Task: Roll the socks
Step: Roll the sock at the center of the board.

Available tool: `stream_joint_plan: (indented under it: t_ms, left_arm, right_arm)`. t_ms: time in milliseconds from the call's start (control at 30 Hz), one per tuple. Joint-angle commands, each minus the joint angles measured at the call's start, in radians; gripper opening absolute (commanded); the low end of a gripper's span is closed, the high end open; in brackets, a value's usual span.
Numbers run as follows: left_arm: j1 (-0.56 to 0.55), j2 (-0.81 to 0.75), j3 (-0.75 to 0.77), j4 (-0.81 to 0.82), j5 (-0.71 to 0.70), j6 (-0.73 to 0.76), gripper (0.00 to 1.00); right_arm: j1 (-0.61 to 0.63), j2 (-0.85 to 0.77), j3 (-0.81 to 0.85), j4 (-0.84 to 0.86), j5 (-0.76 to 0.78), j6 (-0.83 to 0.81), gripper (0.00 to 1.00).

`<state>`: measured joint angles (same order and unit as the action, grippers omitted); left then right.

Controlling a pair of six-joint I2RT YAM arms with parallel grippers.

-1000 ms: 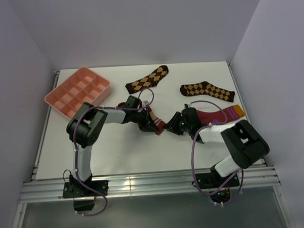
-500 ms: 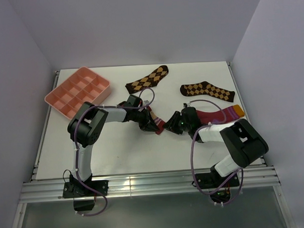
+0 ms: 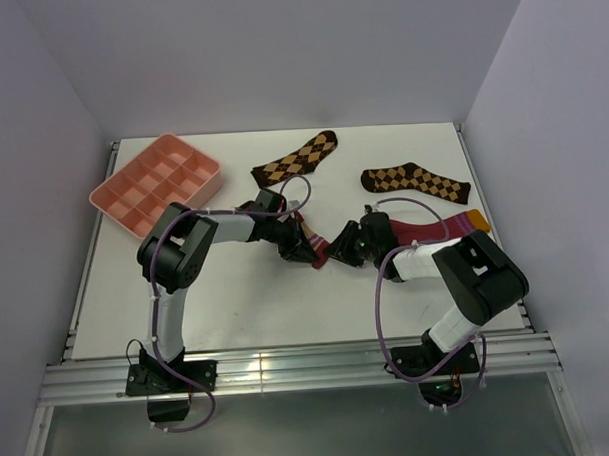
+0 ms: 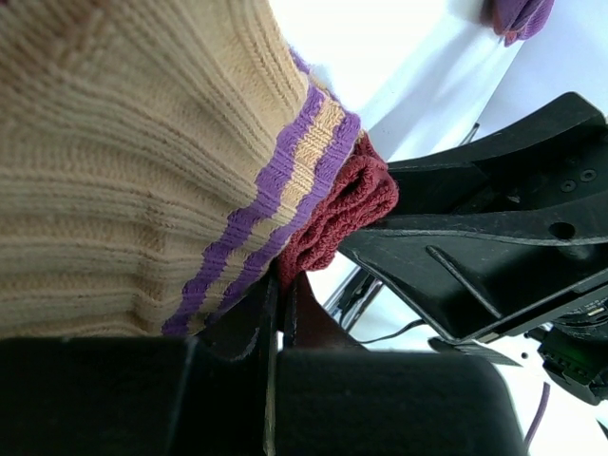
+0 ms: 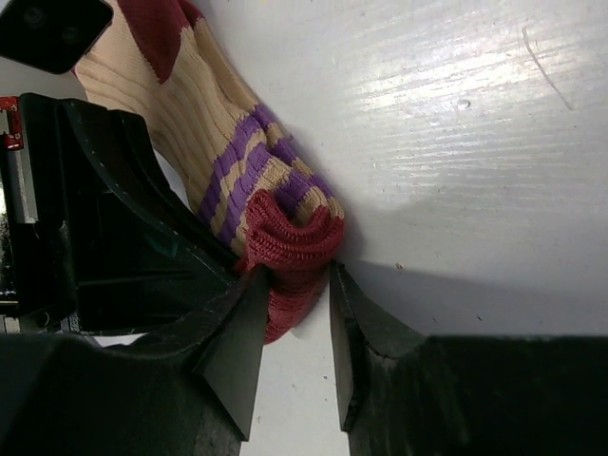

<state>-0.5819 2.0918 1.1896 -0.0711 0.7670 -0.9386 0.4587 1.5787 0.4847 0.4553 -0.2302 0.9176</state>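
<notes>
**Top view.** The left gripper and right gripper meet nose to nose at the middle of the bench. The tan sock lies between and beneath them. The left wrist covers most of it, and only a maroon end and a short striped tan section show. The crimson sock lies flat beside the right wrist, with its long axis left to right and its orange end toward the right wall. The right arm is the nearer arm to it.

**Left wrist view.** The tan sock fills the upper left of the frame. Its purple stripes and maroon cuff point toward the black body of the right gripper. The left gripper's fingers are pressed almost together. They appear to pinch the sock's edge just behind the cuff, but the contact is partly hidden.

**Right wrist view.** The right gripper is part open around the bunched cuff, and fabric fills the gap between its fingers. The cuff rests on the bench. The sock body runs up and left, away from this gripper and alongside the left gripper.

**Governing relation.** Both grippers are at the same cuff end. The sock's long axis runs away from the right gripper and back under the left wrist. In my judgement, a roll would have to advance from the cuff along that axis.
</notes>
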Motion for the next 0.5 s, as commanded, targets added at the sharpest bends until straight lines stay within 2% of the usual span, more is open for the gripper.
stream_joint_plan:
  t_ms: [0, 467]
  left_arm:
    - [0.004, 0.022, 0.018, -0.032, -0.035, 0.043, 0.00]
    - [0.002, 0.031, 0.024, -0.047, -0.031, 0.055, 0.00]
  right_arm:
    - [0.006, 0.012, 0.041, 0.028, 0.015, -0.023, 0.40]
    - [0.003, 0.090, 0.048, 0.043, 0.035, -0.039, 0.41]
